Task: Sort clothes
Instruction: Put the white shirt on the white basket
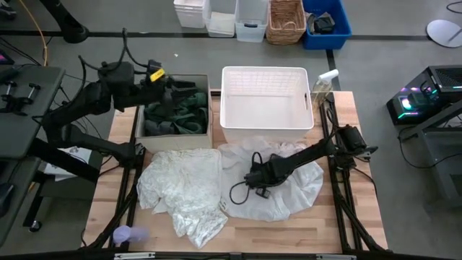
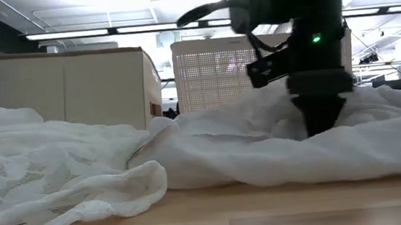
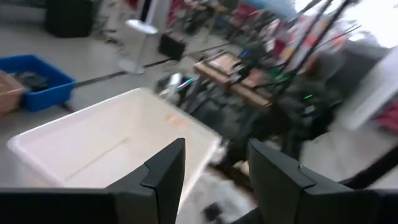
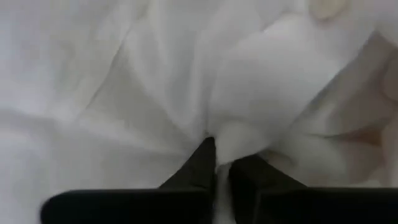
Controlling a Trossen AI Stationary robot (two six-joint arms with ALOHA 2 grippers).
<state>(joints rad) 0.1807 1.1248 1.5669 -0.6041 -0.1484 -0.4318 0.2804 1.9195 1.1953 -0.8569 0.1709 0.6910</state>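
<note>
Gripper (image 4: 216, 163) tips buried in white cloth (image 4: 155, 81)

Two containers stand side by side at the table's (image 1: 346, 217) far edge: a fabric box (image 1: 211, 123) of clothes on the left, a plastic basket (image 1: 266, 108) on the right. Nearer, two spread garments (image 1: 184, 188) lie side by side, the right gripper (image 1: 254, 180) pressed into the right one (image 1: 303, 189).
</note>
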